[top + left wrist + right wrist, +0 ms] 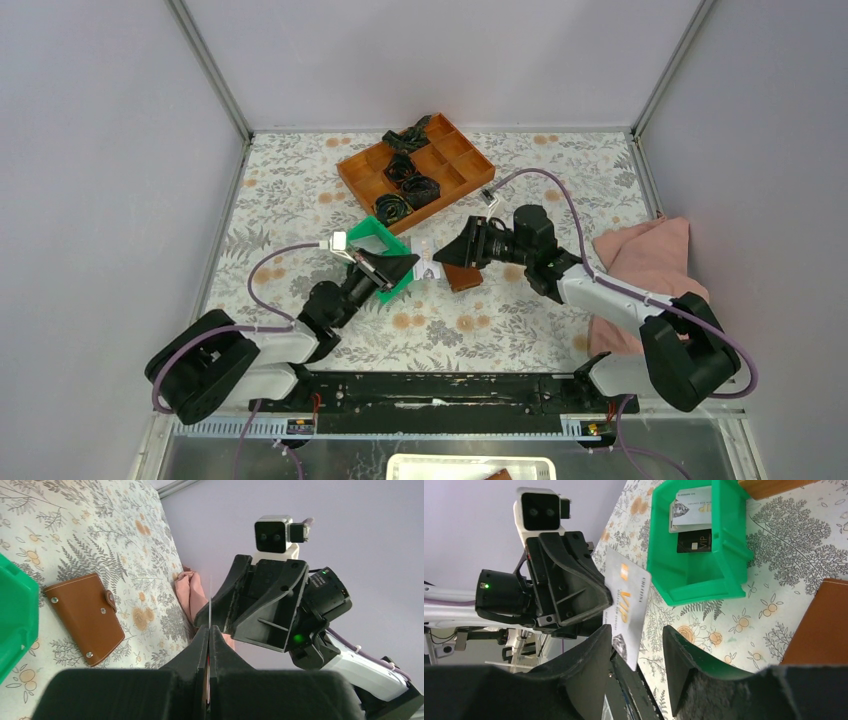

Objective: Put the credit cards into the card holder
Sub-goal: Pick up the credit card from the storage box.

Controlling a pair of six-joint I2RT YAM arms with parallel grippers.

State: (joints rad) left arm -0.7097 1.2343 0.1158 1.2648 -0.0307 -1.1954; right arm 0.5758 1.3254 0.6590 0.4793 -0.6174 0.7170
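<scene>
1. While I scan the top view from its left side, my left tool (411, 266) sits just left of centre. It is pressed together on a pale silver credit card (626, 600) with orange "VIP" lettering, which it holds in the air above the floral tabletop (290, 200).
2. Beside that tool, the green tray (696, 585) rests on the tabletop. The right wrist view shows other cards (693, 511) lying inside it, pale ones above a dark one.
3. Toward the upper centre stands the orange compartment tray (468, 152), with black coiled items (405, 170) in several of its sections.
4. Right of centre, my right tool (636, 635) is spread, with one finger on either side of the held card's free end. The card leans close to the finger on the left of that frame, but I cannot tell whether they touch.
5. Just under the right tool in the top view, the brown card holder (85, 615) lies closed on the tabletop with its snap tab folded over the front. It is near the green tray but apart from it.
6. At the far right edge, a pink cloth (650, 258) lies bunched.
</scene>
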